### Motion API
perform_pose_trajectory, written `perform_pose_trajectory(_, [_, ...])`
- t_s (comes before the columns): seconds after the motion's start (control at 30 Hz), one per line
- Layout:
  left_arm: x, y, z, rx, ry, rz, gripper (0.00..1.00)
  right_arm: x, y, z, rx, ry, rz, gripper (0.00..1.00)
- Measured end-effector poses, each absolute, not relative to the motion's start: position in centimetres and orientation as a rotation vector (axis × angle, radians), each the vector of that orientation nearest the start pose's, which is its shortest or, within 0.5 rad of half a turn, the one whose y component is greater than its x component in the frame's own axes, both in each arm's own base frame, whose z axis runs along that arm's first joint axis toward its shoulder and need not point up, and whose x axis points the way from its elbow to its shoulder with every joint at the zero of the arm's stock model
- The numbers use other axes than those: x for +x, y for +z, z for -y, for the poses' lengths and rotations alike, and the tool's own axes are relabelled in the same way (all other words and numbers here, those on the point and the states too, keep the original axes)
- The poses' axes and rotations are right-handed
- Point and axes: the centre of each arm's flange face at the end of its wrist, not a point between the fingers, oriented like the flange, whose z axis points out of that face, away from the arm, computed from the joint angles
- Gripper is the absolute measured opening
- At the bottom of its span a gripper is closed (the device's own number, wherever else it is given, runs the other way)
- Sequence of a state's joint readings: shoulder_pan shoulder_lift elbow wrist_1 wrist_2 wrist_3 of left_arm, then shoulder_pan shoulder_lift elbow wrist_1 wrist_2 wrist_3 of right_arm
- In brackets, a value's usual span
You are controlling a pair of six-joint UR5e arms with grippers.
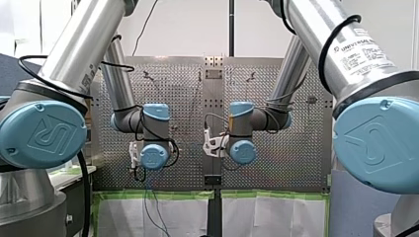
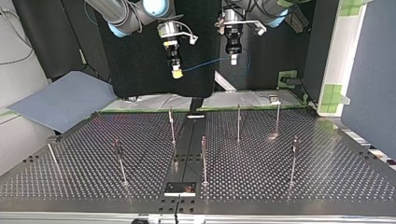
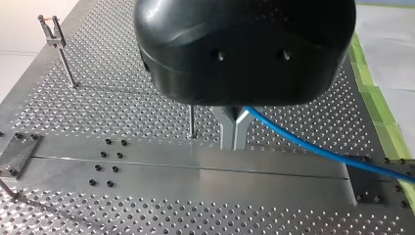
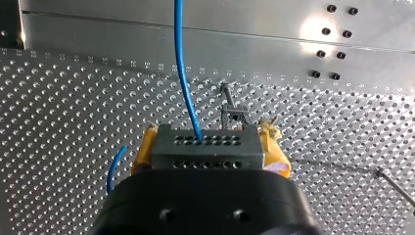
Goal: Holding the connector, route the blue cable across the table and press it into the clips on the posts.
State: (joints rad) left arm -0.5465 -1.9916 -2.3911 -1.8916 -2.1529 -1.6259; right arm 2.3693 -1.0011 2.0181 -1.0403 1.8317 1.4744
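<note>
While both grippers hang high above the table's far side in the top view, no cable sits in a clip yet, so the step in hand looks like bringing it down to a first post.

Reading that view from its left, your right gripper points straight down. Its yellow pads are closed tight on the grey connector. The blue cable leaves the connector and runs through the air, sagging slightly, to your left gripper, which also points down. Its metal fingers are pinched together on the cable with no gap showing, and more cable trails off beyond them.

Below, thin posts stand upright and well apart on the table, each topped by a small clip.

To do this well, I judge you should keep the span between the grippers lightly taut and lower both together. Line the cable over the clip's mouth, then press straight down. Too hard a pull could bend a post or drag the cable from the fingers.
</note>
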Motion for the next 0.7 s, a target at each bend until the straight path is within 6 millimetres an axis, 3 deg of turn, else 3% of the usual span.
perform_pose_trajectory(0.47, [28.8, 8.0, 26.7, -0.073, -0.019, -1.562, 0.00, 45.8, 8.9, 29.5, 1.594, 1.542, 0.809, 0.00])
perform_pose_trajectory(0.7, [28.8, 8.0, 26.7, -0.072, -0.019, -1.562, 0.00, 46.3, 6.5, 28.6, 1.659, 1.509, 0.804, 0.00])
